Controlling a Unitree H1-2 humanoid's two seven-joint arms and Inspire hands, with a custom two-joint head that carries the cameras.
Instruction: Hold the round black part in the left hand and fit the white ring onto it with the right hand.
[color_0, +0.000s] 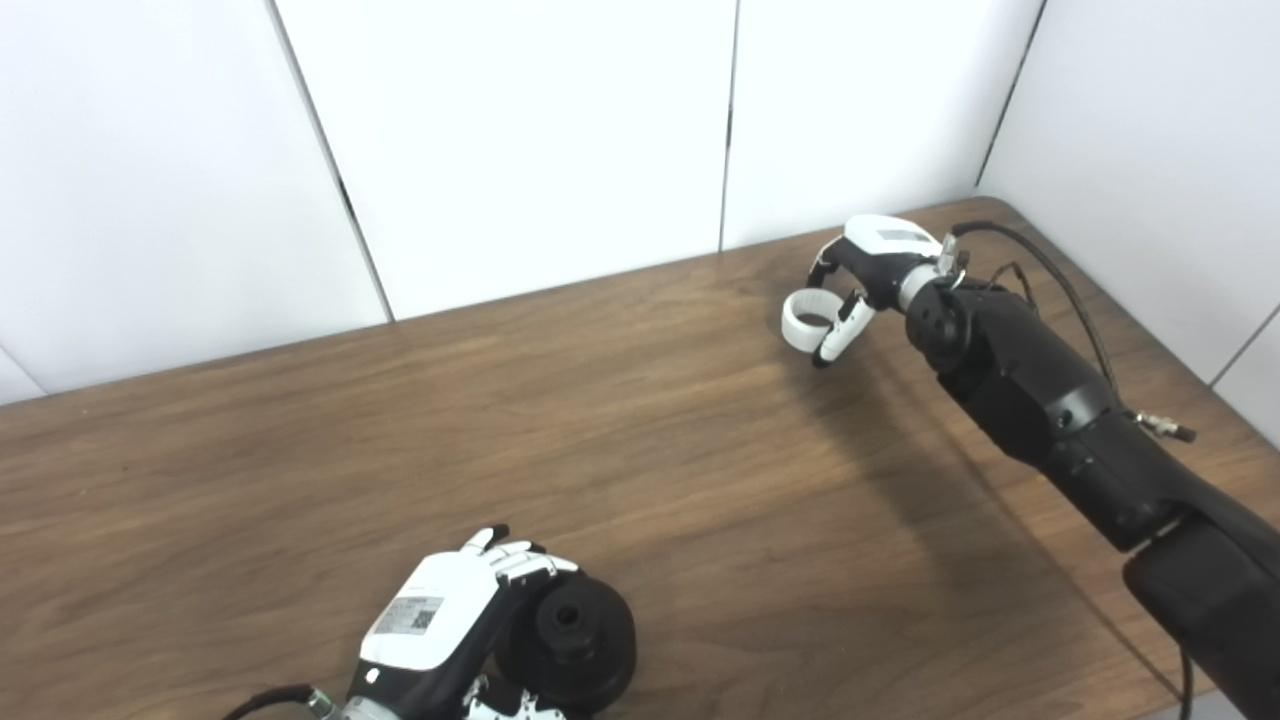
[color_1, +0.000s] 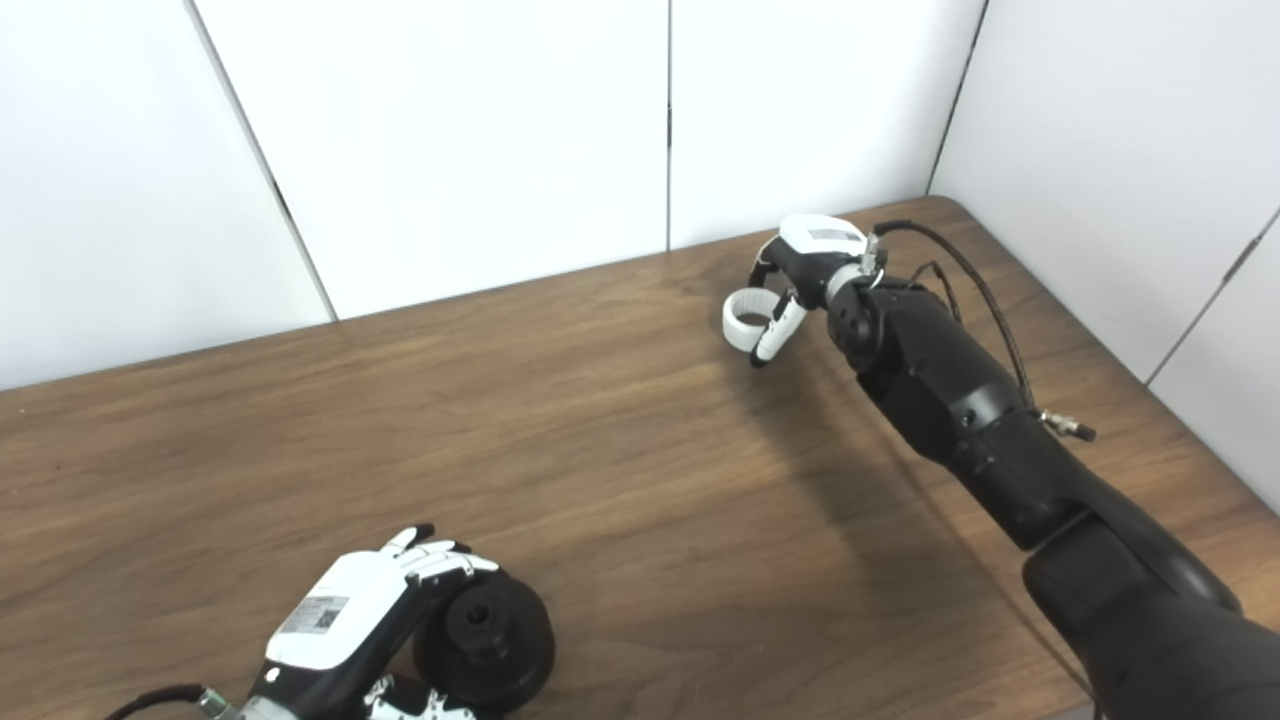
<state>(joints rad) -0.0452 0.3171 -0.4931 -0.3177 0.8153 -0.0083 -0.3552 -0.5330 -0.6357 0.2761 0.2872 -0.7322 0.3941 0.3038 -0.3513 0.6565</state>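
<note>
The round black part (color_0: 572, 640) sits at the table's near edge, a disc with a raised hub and a centre hole. My left hand (color_0: 455, 625) wraps it from the left, fingers curled over its rim and thumb below. Far off at the back right, the white ring (color_0: 806, 320) is pinched between the fingers and thumb of my right hand (color_0: 865, 275), just above or on the table; I cannot tell which. In the right eye view the ring (color_1: 745, 317) shows beside the right hand (color_1: 805, 262), and the black part (color_1: 487, 638) by the left hand (color_1: 365, 615).
The brown wooden table (color_0: 620, 450) runs to white wall panels (color_0: 520, 130) at the back and right. My right forearm (color_0: 1060, 410) with its cable crosses the right side of the table.
</note>
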